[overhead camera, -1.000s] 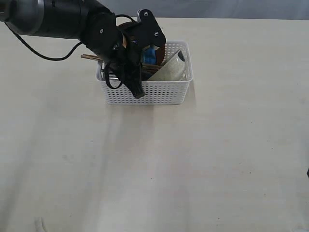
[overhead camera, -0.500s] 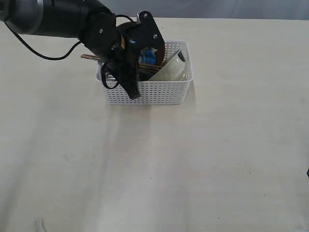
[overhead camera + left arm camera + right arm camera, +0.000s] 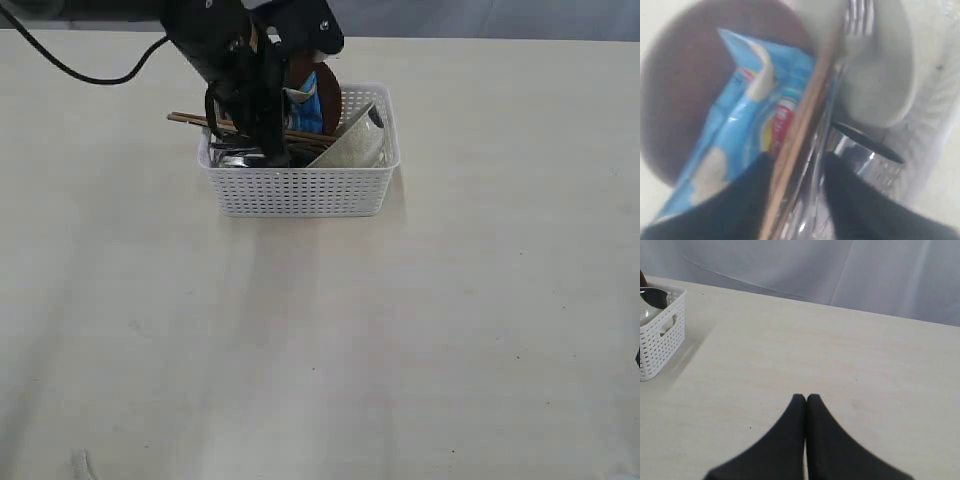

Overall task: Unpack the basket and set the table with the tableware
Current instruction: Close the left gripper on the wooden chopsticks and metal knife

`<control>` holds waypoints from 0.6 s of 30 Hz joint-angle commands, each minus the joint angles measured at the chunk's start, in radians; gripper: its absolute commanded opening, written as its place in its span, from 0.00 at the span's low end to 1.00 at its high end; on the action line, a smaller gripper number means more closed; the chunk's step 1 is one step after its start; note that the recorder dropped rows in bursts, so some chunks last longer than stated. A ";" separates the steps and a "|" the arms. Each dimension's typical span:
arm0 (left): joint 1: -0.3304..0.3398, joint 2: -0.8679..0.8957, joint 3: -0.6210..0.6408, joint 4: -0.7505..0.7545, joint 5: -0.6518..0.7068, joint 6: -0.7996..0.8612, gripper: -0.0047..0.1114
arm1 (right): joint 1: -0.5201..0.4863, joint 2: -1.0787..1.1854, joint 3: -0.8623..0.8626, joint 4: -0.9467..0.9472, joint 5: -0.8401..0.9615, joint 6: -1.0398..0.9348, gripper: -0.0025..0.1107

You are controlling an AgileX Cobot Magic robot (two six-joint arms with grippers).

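Observation:
The white basket point(image 3: 300, 190) stands at the far side of the table point(image 3: 400, 330), packed with tableware. My left gripper point(image 3: 272, 155) is above it, open. Its dark fingers point(image 3: 752, 180) are above the two wooden chopsticks point(image 3: 810, 105) and some steel cutlery. Beside them lie a blue chip bag point(image 3: 740, 125), the brown plate point(image 3: 685, 85), the pale bowl point(image 3: 880, 75), fork tines point(image 3: 860, 15) and the steel cup point(image 3: 860, 147). The chopsticks point(image 3: 185, 119) poke out over the basket's left rim. My right gripper point(image 3: 806, 396) is shut and empty above bare table, far from the basket point(image 3: 657, 340).
A grey cloth backdrop point(image 3: 840, 270) hangs behind the table's far edge. The left arm's black cable point(image 3: 90, 75) loops over the table at the far left. Open tabletop stretches in front and to the right of the basket.
The left gripper has moved from the basket's front wall up and back over its inside, and its jaws have opened above the chopsticks. The right gripper has not moved.

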 commanded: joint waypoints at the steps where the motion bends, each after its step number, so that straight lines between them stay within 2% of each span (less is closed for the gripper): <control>1: 0.000 -0.004 -0.115 0.001 0.235 -0.066 0.51 | -0.005 -0.004 0.004 -0.006 -0.003 0.001 0.02; 4: 0.012 0.018 -0.209 -0.034 0.382 -0.106 0.35 | -0.005 -0.004 0.004 -0.006 -0.003 0.001 0.02; 6: 0.014 0.036 -0.269 -0.044 0.475 -0.084 0.31 | -0.005 -0.004 0.004 -0.006 -0.003 0.001 0.02; 8: 0.014 0.048 -0.312 -0.052 0.534 -0.082 0.34 | -0.005 -0.004 0.004 -0.006 -0.003 0.001 0.02; 12: 0.014 0.063 -0.349 -0.017 0.563 -0.048 0.49 | -0.005 -0.004 0.004 -0.006 -0.003 0.001 0.02; 18: 0.014 0.099 -0.318 0.020 0.563 0.192 0.50 | -0.005 -0.004 0.004 -0.006 -0.003 0.001 0.02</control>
